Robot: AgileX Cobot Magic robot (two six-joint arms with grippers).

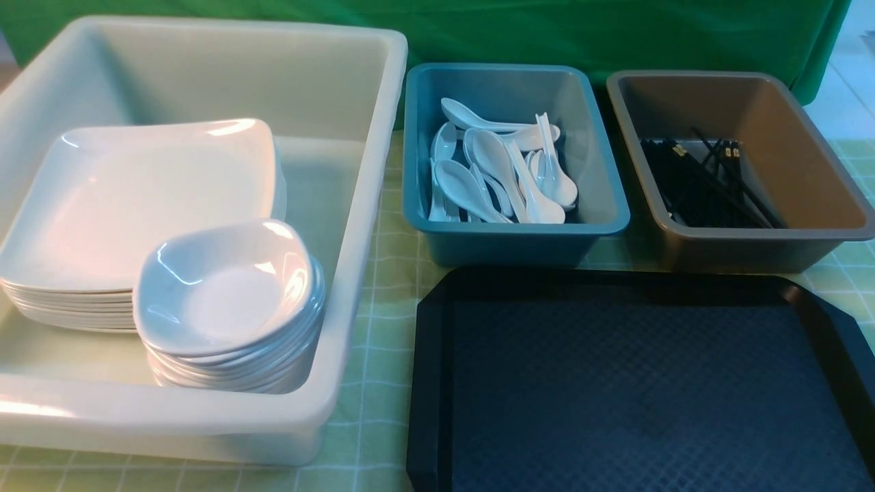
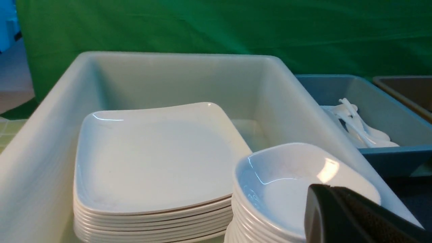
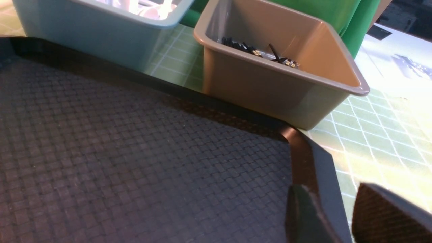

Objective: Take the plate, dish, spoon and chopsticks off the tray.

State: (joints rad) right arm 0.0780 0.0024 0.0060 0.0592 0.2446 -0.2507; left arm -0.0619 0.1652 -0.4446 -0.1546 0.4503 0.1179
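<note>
Black tray (image 1: 642,383) bare, we look to be just starting! Left gripper (image 2: 324,189) closed, right (image 3: 330,189) partly open, both empty.

The black tray (image 1: 642,396) lies flat, its textured surface apparently bare.

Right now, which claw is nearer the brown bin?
Right. Right claw: near side of the brown bin, by the tray. Left claw: well left of it, by the white tub.
</note>
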